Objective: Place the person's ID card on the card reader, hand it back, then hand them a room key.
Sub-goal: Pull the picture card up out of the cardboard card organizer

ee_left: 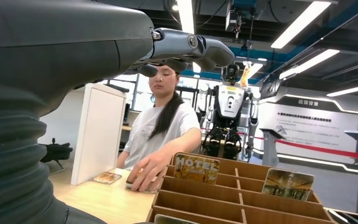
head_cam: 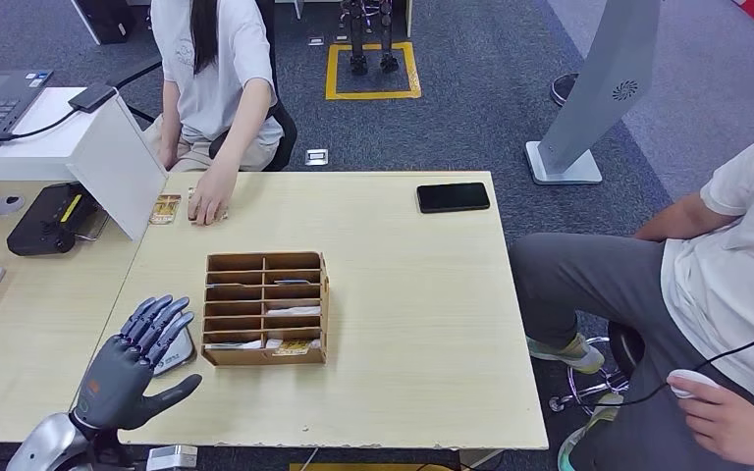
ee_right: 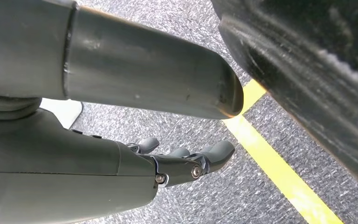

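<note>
**Status: ID card not yet collected, left hand open and waiting**

At the far left edge of the worktop, the person's hand rests on a card lying flat on the wood. A second small card lies just beside it, next to the white divider panel. Which of the two is the ID card cannot be told.

Task progress, judged from the present layout:
- No card is in either robot hand, so the pick-up step appears not yet done.
- Nothing visibly lies on the pale device, probably the card reader, near the front left corner of the worktop, though the left hand hides part of it.
- Reading, handing back and issuing the room key all remain.
- The wooden card rack stands at mid-worktop; it holds several cards, including one marked HOTEL, likely the room keys.

Hand state:
- Left hand: raised at the front left corner of the worktop, fingers spread wide and straight, thumb out to the side. It holds nothing and touches no card; whether it contacts the device beneath cannot be told.
- Right hand: hanging above grey carpet with a yellow floor line, fingers loosely extended, nothing in it.

A black phone lies near the far right edge of the worktop.
</note>
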Robot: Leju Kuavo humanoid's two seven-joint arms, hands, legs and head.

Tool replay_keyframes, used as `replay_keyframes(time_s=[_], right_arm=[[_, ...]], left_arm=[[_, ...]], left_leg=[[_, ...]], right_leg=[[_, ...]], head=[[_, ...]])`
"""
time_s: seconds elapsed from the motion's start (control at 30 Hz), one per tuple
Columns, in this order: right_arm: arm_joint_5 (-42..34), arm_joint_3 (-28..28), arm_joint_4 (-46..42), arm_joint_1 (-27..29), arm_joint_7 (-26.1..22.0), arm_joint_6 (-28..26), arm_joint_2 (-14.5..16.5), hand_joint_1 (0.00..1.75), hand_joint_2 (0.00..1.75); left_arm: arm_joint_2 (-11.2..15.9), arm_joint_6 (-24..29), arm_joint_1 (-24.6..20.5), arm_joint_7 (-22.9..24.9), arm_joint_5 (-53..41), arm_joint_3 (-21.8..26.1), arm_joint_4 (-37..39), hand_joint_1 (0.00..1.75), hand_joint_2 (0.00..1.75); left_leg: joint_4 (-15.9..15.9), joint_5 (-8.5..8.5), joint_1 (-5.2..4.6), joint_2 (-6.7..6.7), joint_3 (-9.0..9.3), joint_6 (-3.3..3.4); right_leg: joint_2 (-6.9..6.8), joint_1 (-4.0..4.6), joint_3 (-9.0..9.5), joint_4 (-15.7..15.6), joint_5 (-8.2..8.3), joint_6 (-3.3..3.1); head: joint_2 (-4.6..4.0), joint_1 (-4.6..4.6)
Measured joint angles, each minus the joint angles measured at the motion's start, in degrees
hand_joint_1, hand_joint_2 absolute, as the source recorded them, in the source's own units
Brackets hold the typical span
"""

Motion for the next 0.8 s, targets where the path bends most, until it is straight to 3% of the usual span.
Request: replay_keyframes(time_s=[0.8], right_arm=[[0.0, 0.1, 0.0, 0.0, -0.2, -0.6, -0.3, 0.00, 0.00]], left_arm=[[-2.5, 0.0, 0.4, 3.0, -5.4, 2.1, 4.1, 0.00, 1.75]], left_leg=[[0.0, 0.00, 0.00, -0.01, 0.01, 0.00]], right_leg=[[-0.01, 0.00, 0.00, 0.0, 0.00, 0.00]], head=[[0.00, -0.01]])
